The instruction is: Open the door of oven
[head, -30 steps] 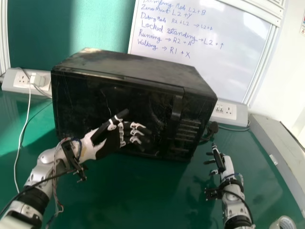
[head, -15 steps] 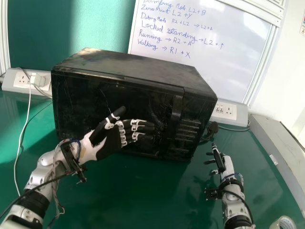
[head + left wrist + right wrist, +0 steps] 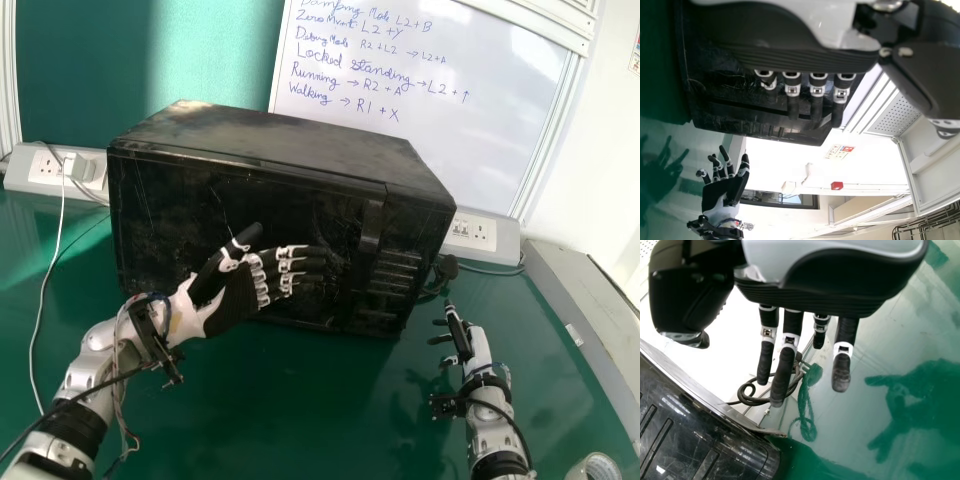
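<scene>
The left hand (image 3: 238, 290), just below and left of the head view's middle, is released, its fingers extended toward the right and its thumb raised, in front of the oven door (image 3: 175, 215); whether they touch, I cannot tell. The door is closed on the black oven (image 3: 290, 135), across the centre and left. At lower right, the right hand (image 3: 477, 348) is loosely open above the green table (image 3: 290, 420). A whiteboard (image 3: 430, 65) stands at upper right.

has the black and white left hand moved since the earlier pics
Yes, slightly: the left hand now has its fingertips farther right and higher, closer to the upright black strip on the boxy black oven.
</scene>
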